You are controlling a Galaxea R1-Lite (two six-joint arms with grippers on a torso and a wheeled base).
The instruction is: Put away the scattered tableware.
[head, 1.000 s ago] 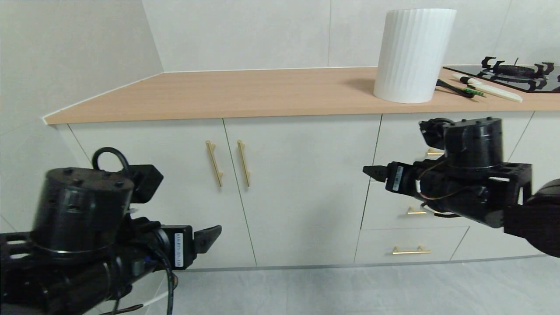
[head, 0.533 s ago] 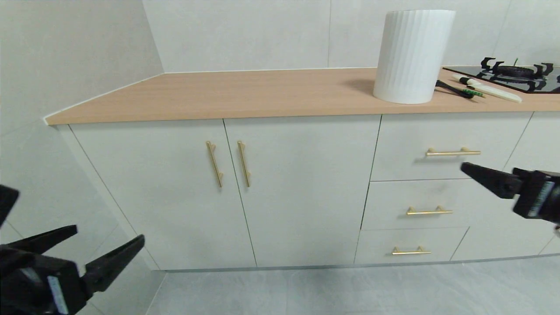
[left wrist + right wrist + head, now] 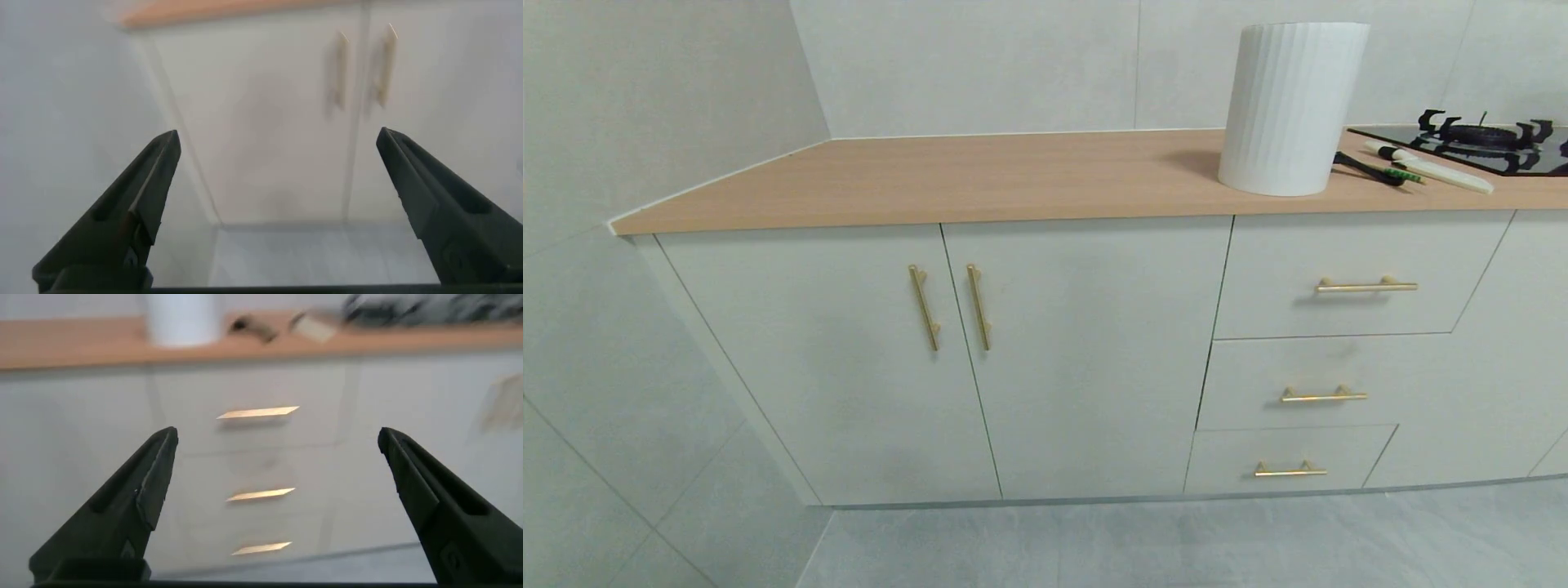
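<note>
On the wooden countertop [image 3: 980, 175] at the right, a black-handled utensil [image 3: 1368, 168] and a pale cream utensil [image 3: 1429, 171] lie beside a tall white ribbed holder [image 3: 1290, 106]. The same holder [image 3: 180, 317] and utensils [image 3: 315, 327] appear blurred in the right wrist view. My left gripper [image 3: 278, 143] is open, low in front of the double cabinet doors [image 3: 359, 65], holding nothing. My right gripper [image 3: 278, 441] is open and empty, facing the drawer stack [image 3: 257, 494].
A black gas hob [image 3: 1486, 135] sits at the counter's far right. Below the counter are two doors with gold handles [image 3: 952, 306] and three drawers with gold handles [image 3: 1364, 286]. A tiled wall closes the left side; grey floor lies in front.
Both arms have moved up and outward, leaving the head view. The left gripper stayed open. The head camera hardly moved.
</note>
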